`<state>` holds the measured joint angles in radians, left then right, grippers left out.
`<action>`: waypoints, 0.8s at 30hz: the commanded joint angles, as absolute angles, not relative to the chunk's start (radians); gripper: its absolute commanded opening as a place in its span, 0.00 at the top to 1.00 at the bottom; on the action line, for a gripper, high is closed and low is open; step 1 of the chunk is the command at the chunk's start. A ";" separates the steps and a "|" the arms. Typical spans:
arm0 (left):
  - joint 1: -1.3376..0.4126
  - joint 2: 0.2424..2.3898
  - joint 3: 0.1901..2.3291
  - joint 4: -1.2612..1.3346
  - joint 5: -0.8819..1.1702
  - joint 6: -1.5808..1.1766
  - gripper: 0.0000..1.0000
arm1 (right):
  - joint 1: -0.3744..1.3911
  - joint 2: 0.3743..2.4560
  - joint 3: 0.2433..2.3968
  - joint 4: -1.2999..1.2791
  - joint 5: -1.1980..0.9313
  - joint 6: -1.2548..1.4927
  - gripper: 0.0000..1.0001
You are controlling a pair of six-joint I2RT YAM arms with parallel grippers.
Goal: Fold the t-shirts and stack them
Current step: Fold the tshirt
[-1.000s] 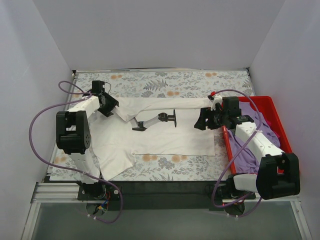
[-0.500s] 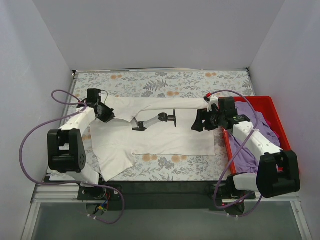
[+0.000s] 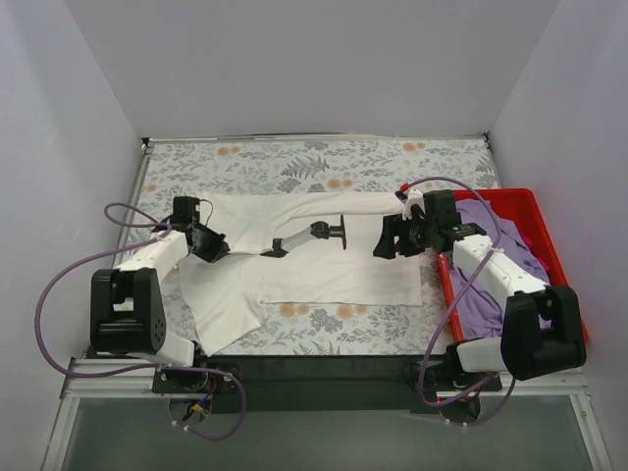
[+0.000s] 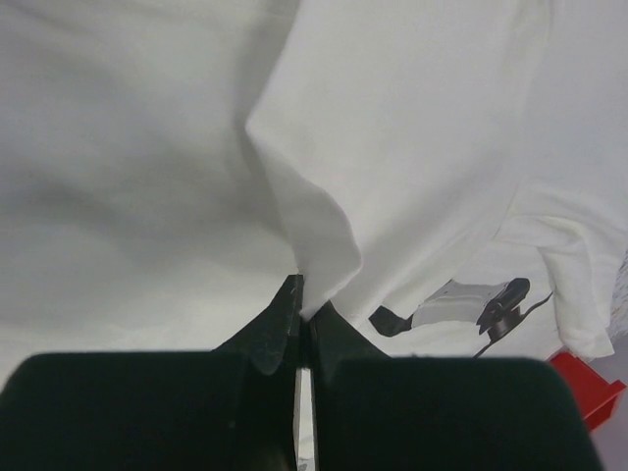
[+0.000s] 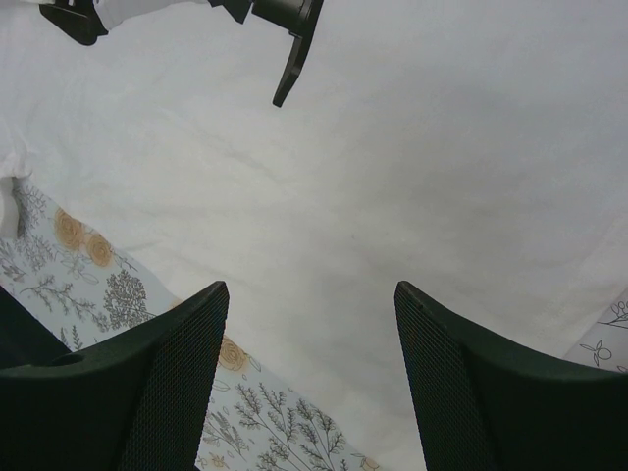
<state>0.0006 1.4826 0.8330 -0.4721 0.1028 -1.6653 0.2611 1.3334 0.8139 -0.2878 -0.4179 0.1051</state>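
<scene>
**Two tees, two grippers: one pinched nearly shut, one spread wide**

Counted from overhead: two t-shirts, two grippers, one bin. White t-shirt (image 3: 324, 280) laid out across the middle of the floral tablecloth (image 3: 294, 162), black robot-arm graphic (image 3: 309, 235) facing up, one sleeve flaring toward the near left. Lavender t-shirt (image 3: 481, 314) bunched inside the red bin (image 3: 535, 199) at the right side, well apart from the folding area. Left gripper (image 3: 218, 251) down at the white tee's left side. Right gripper (image 3: 385, 238) over its right portion.

Shown by the left wrist camera alone: jaws nearly closed, and a raised ridge of white cloth running straight down into the fingertips (image 4: 285, 314), so clamped on the white tee. Also there, at lower right, part of the graphic and a corner of the bin.

Shown by the right wrist camera alone: fingers (image 5: 128, 392) set far apart with nothing between them, above smooth white cloth near its hem, floral print beyond. Touching the fabric or just above it: cannot tell.

Lavender tee visible from overhead only.
</scene>
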 commanded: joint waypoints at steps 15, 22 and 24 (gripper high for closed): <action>-0.044 1.434 0.759 -0.452 0.115 -1.764 0.72 | 0.268 1.341 0.856 -0.258 -0.413 0.107 0.36; -0.009 1.416 0.778 -0.466 -0.029 -1.733 0.50 | 0.268 1.331 0.853 -0.259 -0.419 0.101 0.36; -0.002 1.428 0.785 -0.446 -0.037 -1.726 0.49 | 0.270 1.331 0.853 -0.259 -0.420 0.098 0.36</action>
